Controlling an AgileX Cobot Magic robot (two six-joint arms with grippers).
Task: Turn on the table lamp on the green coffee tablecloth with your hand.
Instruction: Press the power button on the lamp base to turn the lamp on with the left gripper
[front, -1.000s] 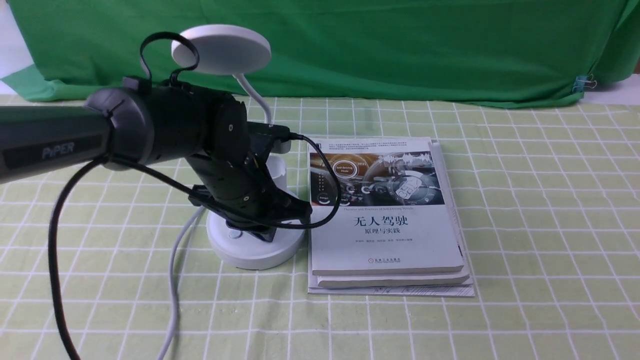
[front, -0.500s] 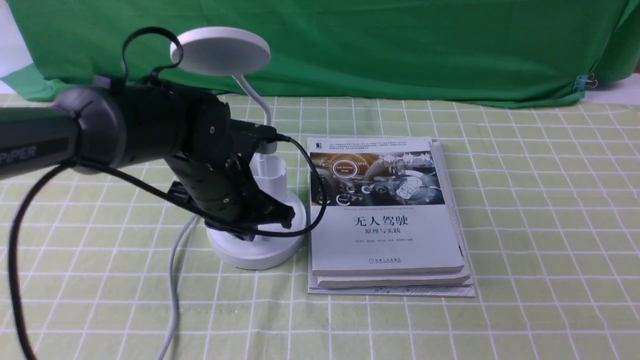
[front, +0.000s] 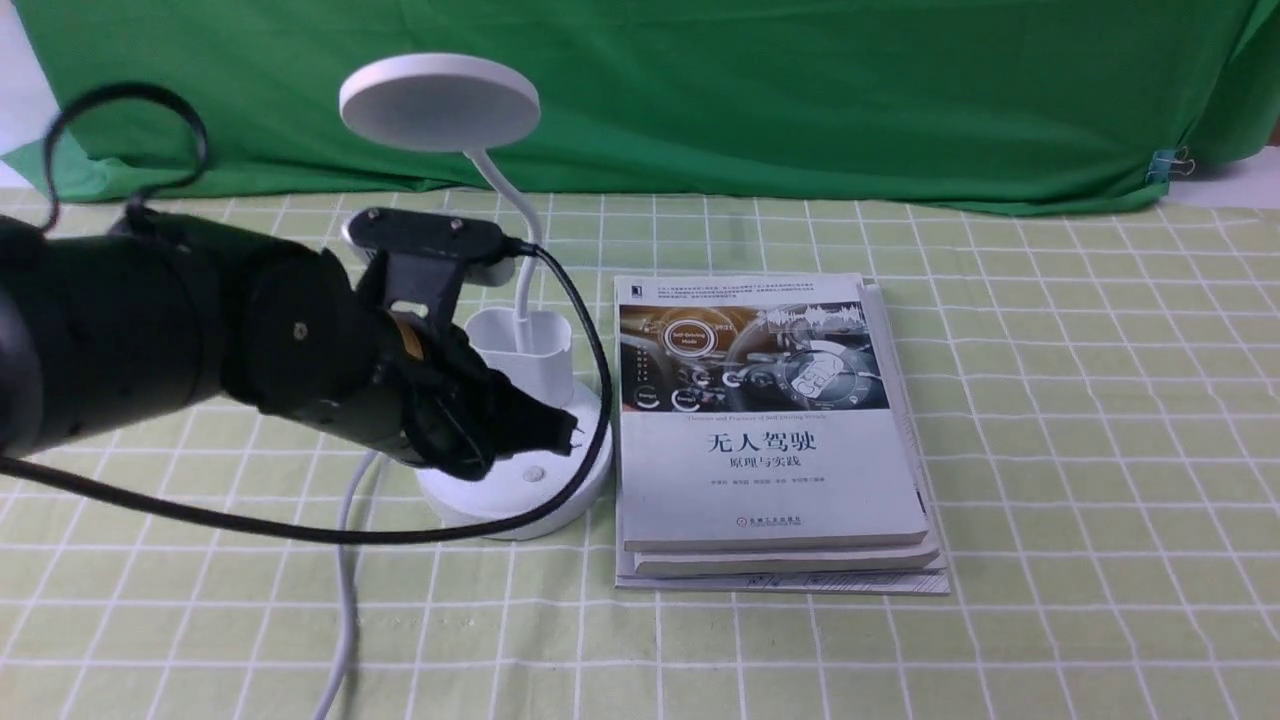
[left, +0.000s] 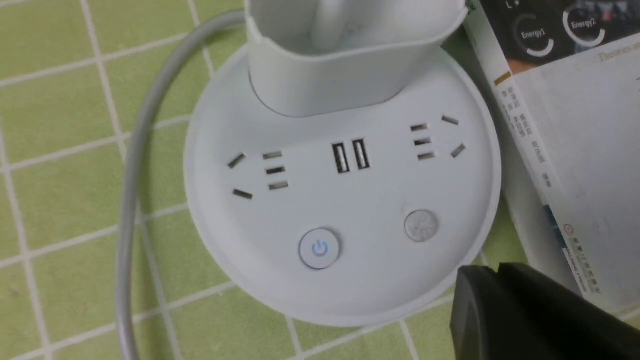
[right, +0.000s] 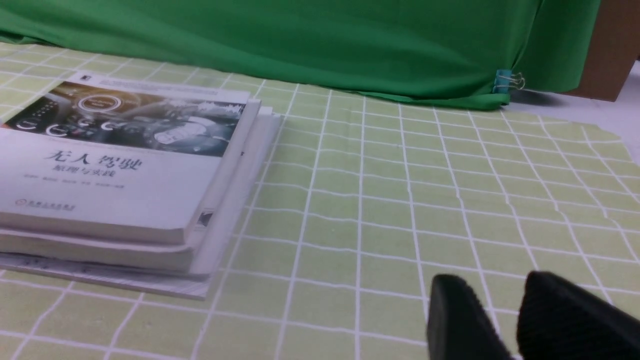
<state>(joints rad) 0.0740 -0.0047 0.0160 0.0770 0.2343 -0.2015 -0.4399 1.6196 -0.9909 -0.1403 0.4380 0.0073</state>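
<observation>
- The white plastic table lamp stands upright on the left of the bench, its flat round head held up by a bendy thin neck; the underside looks grey and unlit, so I judge the lamp is off.
- Its broad round base sits flat, probably steady enough for a push; two round buttons face up on the near part, one with a blue power mark.
- The black left hand is angled down by the base, its fingers drawn together with nothing between them, likely to make a blunt pressing tip. No contact with the power button shows; the next move calls for lining up over it, since a skewed push could catch the other button.
- The black right hand is slightly parted and holds nothing.
- White-covered books lie stacked just right of the base.
- Beneath is a pale yellow-green tablecloth with thin white lines; a dark green cloth hangs at the far side, a blue clip at its right.
</observation>
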